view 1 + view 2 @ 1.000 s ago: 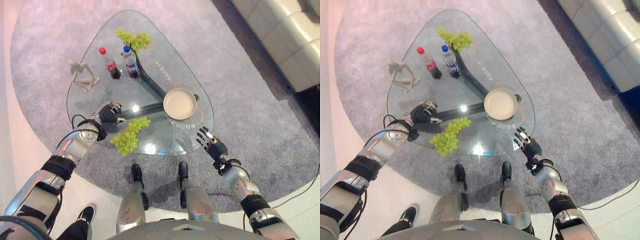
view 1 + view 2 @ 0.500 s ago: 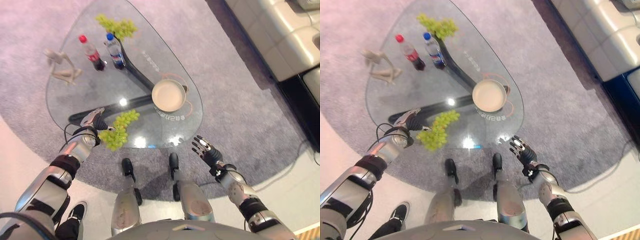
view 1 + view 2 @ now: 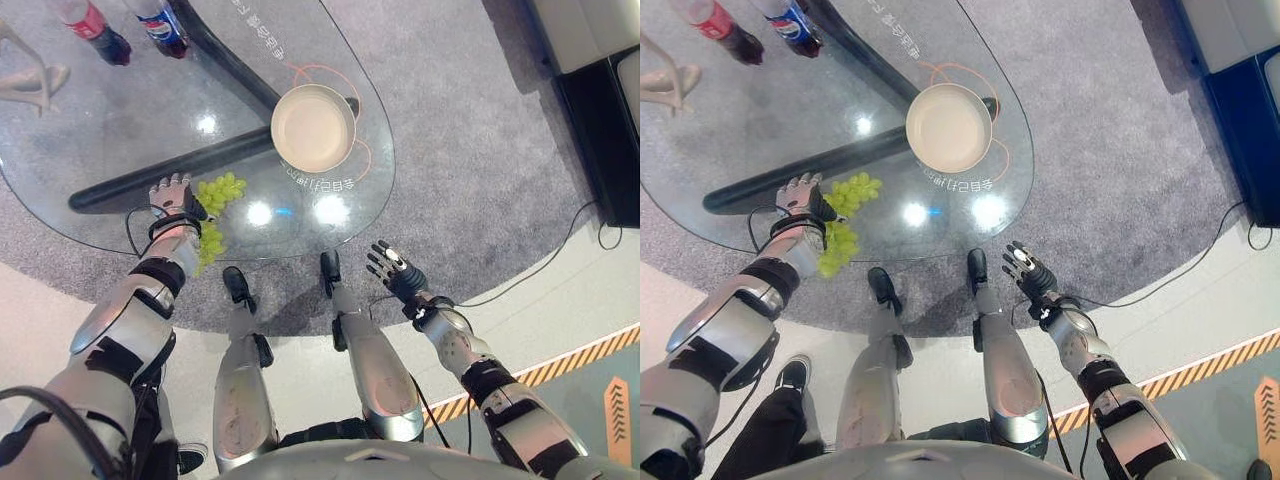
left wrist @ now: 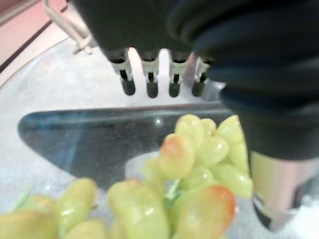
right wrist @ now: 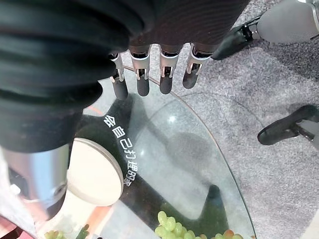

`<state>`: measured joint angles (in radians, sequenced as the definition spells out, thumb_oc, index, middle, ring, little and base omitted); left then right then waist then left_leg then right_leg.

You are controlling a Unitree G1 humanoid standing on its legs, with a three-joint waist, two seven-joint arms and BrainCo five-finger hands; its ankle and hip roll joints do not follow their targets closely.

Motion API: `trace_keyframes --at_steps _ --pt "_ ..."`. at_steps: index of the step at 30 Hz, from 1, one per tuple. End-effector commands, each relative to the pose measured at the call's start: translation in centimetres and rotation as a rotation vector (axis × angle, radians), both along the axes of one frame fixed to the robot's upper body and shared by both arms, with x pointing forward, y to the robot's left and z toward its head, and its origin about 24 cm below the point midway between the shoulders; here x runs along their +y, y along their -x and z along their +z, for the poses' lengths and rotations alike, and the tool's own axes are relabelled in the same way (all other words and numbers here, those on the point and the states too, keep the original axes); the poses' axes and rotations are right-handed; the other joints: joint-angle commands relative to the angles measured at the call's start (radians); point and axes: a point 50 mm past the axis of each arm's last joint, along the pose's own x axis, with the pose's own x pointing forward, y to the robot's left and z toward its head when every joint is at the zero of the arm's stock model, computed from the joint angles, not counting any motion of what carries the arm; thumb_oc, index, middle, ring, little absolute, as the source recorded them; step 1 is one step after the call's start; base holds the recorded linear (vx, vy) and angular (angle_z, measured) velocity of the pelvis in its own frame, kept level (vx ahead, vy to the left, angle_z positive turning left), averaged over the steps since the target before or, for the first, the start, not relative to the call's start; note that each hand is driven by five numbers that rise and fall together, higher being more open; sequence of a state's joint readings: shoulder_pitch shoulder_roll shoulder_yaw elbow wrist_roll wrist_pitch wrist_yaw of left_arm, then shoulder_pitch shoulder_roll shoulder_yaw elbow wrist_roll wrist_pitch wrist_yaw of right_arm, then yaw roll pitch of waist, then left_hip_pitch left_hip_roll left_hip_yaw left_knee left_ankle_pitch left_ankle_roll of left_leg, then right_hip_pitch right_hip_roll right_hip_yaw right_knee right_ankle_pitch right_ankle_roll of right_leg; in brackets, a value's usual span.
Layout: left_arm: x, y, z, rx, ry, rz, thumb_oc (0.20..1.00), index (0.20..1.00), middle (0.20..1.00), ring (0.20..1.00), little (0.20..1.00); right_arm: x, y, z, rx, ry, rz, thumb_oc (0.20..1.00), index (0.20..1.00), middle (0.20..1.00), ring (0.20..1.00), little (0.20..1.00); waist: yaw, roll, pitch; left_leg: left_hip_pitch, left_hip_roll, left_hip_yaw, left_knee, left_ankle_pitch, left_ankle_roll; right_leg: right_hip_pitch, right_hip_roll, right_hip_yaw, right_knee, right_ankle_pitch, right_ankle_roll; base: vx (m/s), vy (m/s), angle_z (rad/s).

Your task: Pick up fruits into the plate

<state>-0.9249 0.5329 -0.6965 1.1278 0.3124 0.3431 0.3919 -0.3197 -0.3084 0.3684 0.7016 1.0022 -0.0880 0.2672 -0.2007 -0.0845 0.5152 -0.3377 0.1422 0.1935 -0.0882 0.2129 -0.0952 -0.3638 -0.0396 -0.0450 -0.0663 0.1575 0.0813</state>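
At the near edge of the glass table (image 3: 120, 120), the left hand (image 3: 170, 193) hovers open-fingered beside the grapes (image 3: 214, 195), short of the plate (image 3: 313, 126). Soft fruit lying on the table, probably best cradled at the stem. The right hand (image 3: 392, 273) hangs open.

You see white lettering (image 3: 318, 184) on glass table (image 3: 120, 130) beside plate (image 3: 312, 127); bottle labels (image 3: 165, 25) too small to read. Orange arrow (image 3: 617, 420), yellow-black striped tape (image 3: 560, 365) on floor.
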Motion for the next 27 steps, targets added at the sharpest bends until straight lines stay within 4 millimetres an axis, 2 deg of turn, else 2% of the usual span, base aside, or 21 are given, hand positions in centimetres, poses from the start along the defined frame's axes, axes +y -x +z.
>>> trace_keyframes --at_steps 1,3,12,19,22,23,24,27 --pt "2.4 -0.1 2.5 -0.072 -0.057 0.129 1.0 1.0 1.0 1.0 1.0 0.3 -0.5 1.3 -0.065 -0.061 -0.026 1.0 1.0 1.0 1.0 1.0 -0.012 -0.025 0.005 -0.045 -0.019 -0.016 0.073 -0.068 -0.018 -0.111 0.056 0.011 0.173 -0.056 -0.004 -0.04 -0.054 -0.11" --pt "2.5 -0.1 2.8 -0.074 -0.068 0.144 1.0 1.0 1.0 1.0 1.0 0.4 -0.6 1.4 -0.073 -0.065 -0.027 1.0 1.0 1.0 1.0 1.0 -0.016 -0.024 0.005 -0.062 -0.016 -0.015 0.074 -0.063 -0.023 -0.129 0.057 0.01 0.173 -0.053 -0.004 -0.04 -0.043 -0.05" --pt "3.2 -0.4 5.7 -0.061 -0.352 0.179 1.0 1.0 1.0 1.0 1.0 0.2 -0.6 2.1 -0.111 -0.12 -0.029 1.0 1.0 1.0 1.0 1.0 -0.037 -0.032 0.005 -0.145 -0.003 -0.014 0.073 -0.037 -0.042 -0.212 0.064 0.014 0.178 -0.036 -0.006 -0.03 -0.029 -0.08" --pt "2.9 -0.5 5.6 0.006 -0.45 0.18 1.0 1.0 1.0 1.0 1.0 0.9 -0.9 2.4 -0.132 -0.154 -0.018 1.0 1.0 1.0 1.0 1.0 -0.046 -0.052 0.005 -0.179 0.004 -0.013 0.071 -0.037 -0.044 -0.247 0.061 0.01 0.178 -0.028 -0.001 -0.03 -0.035 0.0" --pt "2.8 -0.4 4.6 0.082 -0.445 0.187 1.0 1.0 1.0 1.0 1.0 1.4 -1.4 2.9 -0.145 -0.178 -0.007 1.0 1.0 1.0 1.0 1.0 -0.047 -0.065 0.005 -0.189 0.006 -0.012 0.065 -0.033 -0.045 -0.258 0.062 0.004 0.174 -0.02 0.001 0.0 0.0 0.0" --pt "2.7 -0.4 4.5 0.09 -0.457 0.186 0.526 0.526 0.526 0.526 0.526 1.7 -1.5 3.1 -0.148 -0.187 -0.001 1.0 1.0 1.0 1.0 1.0 -0.048 -0.069 0.005 -0.193 0.007 -0.013 0.062 -0.032 -0.045 -0.262 0.062 0.005 0.173 -0.018 0.002 0.0 0.0 0.0" --pt "2.7 -0.4 4.5 0.096 -0.467 0.188 0.2 0.2 0.2 0.2 0.2 1.9 -1.6 3.3 -0.15 -0.196 0.003 1.0 1.0 1.0 1.0 1.0 -0.048 -0.072 0.005 -0.194 0.008 -0.013 0.059 -0.031 -0.044 -0.264 0.063 0.005 0.172 -0.017 0.002 0.0 0.0 0.0" --pt "3.1 -0.2 4.9 0.115 -0.512 0.216 0.2 0.2 0.2 0.2 0.2 2.1 -1.7 3.5 -0.157 -0.222 0.016 1.0 1.0 1.0 1.0 1.0 -0.053 -0.08 0.005 -0.205 0.012 -0.013 0.063 -0.03 -0.048 -0.272 0.065 0.006 0.175 -0.017 0.004 0.0 0.0 0.0"
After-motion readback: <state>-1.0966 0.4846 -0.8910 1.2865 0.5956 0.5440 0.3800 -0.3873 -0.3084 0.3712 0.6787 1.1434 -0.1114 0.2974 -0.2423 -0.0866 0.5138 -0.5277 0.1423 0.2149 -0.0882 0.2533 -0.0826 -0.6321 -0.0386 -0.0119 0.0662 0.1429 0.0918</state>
